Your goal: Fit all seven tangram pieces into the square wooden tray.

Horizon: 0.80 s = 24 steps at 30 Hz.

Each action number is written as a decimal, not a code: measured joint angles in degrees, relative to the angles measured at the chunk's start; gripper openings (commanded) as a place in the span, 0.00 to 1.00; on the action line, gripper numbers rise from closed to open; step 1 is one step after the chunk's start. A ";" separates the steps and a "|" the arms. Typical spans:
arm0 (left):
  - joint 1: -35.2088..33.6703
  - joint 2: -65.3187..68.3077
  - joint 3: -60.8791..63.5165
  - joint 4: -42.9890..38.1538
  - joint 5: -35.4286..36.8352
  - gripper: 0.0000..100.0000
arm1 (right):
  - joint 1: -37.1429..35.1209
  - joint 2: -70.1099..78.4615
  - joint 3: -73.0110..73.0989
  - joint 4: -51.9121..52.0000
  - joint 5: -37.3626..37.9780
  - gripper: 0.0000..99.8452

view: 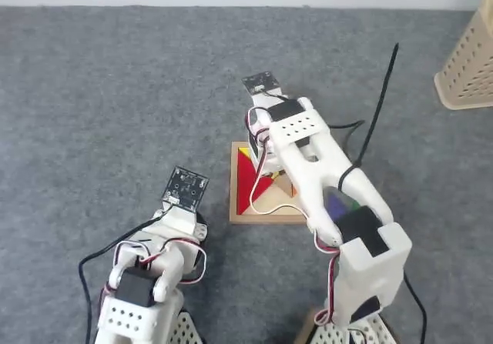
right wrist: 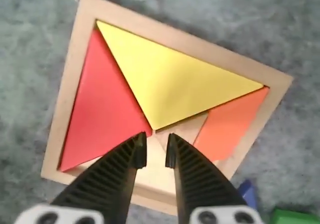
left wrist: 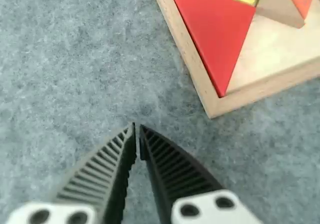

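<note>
The square wooden tray [right wrist: 65,108] lies on grey carpet and holds a large red triangle [right wrist: 102,114], a large yellow triangle [right wrist: 170,83] and an orange piece [right wrist: 232,124]. My right gripper [right wrist: 156,146] hangs over the tray's bare wood, narrowly open with nothing between its fingers. Beside the tray lie a blue piece [right wrist: 247,191] and a green piece [right wrist: 295,216]. My left gripper [left wrist: 137,131] is shut over bare carpet, a short way from a corner of the tray [left wrist: 194,58] where the red triangle [left wrist: 215,28] sits. In the high view the right arm [view: 308,159] hides much of the tray [view: 266,218].
A beige perforated basket [view: 470,59] stands at the far right. A black cable [view: 381,105] runs across the carpet behind the right arm. The left arm [view: 154,275] stays near the front edge, left of the tray. Open carpet spreads to the far left.
</note>
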 measured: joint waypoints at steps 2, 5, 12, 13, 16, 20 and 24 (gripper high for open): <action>0.00 0.00 0.00 0.00 0.00 0.01 | -0.09 0.00 0.88 -0.70 0.00 0.05; 0.00 0.00 0.00 0.00 0.00 0.01 | 2.73 0.00 0.88 -0.79 0.00 0.01; 0.00 0.00 0.00 0.00 0.00 0.01 | 16.44 -5.54 1.76 2.81 1.93 0.01; 0.00 0.00 0.00 0.00 0.00 0.01 | 17.58 -7.21 2.90 3.16 2.81 0.01; 0.00 0.00 0.00 0.00 0.00 0.01 | 20.48 -12.75 8.79 3.16 6.42 0.01; 0.00 0.00 0.00 0.00 0.00 0.01 | 22.86 -19.25 18.46 3.34 14.95 0.01; 0.00 0.00 0.00 0.00 0.00 0.01 | 25.85 -23.56 27.16 3.34 20.31 0.01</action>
